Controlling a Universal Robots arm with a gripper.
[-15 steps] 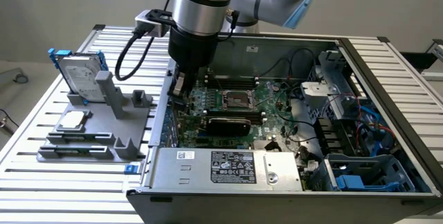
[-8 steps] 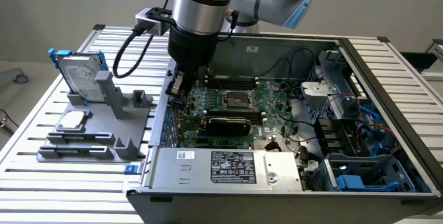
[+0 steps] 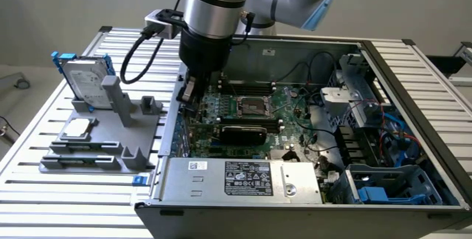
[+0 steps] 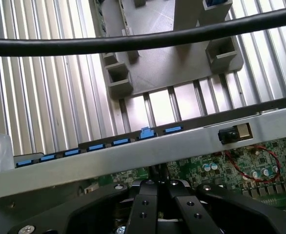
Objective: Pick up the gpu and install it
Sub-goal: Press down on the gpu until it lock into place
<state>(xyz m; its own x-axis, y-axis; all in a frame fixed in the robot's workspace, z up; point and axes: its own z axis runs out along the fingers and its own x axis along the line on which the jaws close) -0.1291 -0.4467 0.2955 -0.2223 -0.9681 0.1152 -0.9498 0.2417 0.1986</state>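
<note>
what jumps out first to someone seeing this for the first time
The big silver robot arm reaching down into the open computer case takes the eye first. Its gripper sits low over the green motherboard by the case wall on the exterior view's left. Next comes the grey holder on the slatted table, with a hard drive standing in it, and the gpu seated on the board.
</note>
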